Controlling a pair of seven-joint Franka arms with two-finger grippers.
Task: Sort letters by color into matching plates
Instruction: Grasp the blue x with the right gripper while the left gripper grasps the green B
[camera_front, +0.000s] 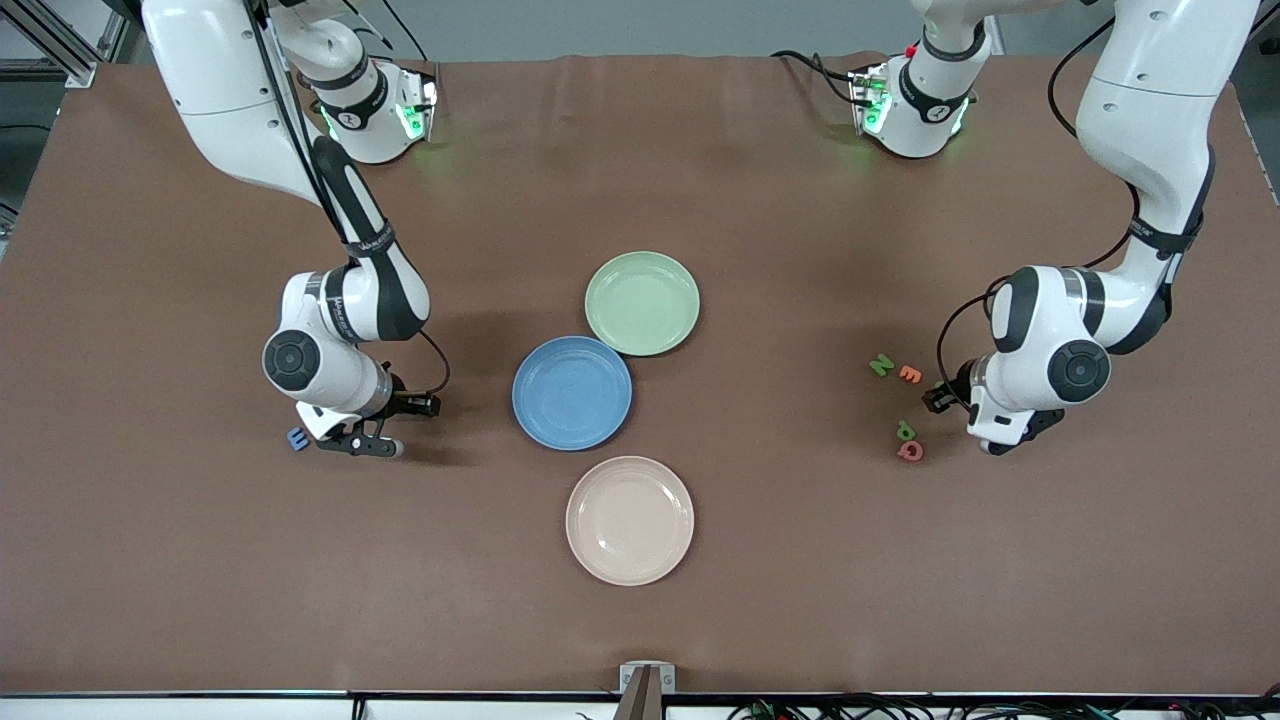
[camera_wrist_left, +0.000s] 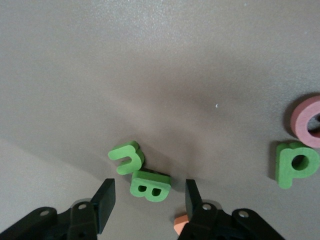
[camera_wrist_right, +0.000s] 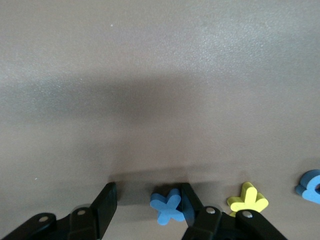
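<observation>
Lying on the brown table (camera_front: 800, 560), a green foam letter B (camera_wrist_left: 149, 186) sits between the left gripper's (camera_wrist_left: 148, 191) open fingers (camera_wrist_left: 105, 200), neither one touching it. This is well out at three o'clock from the medium-blue round plate (camera_front: 572, 393), which has the pale green round plate (camera_front: 642, 303) just beside it at one o'clock. At the blue plate's nine o'clock, a blue foam letter X (camera_wrist_right: 169, 206) lies between the right gripper's (camera_wrist_right: 148, 192) unclosed fingers (camera_wrist_right: 106, 202), one against it and the other clear.
</observation>
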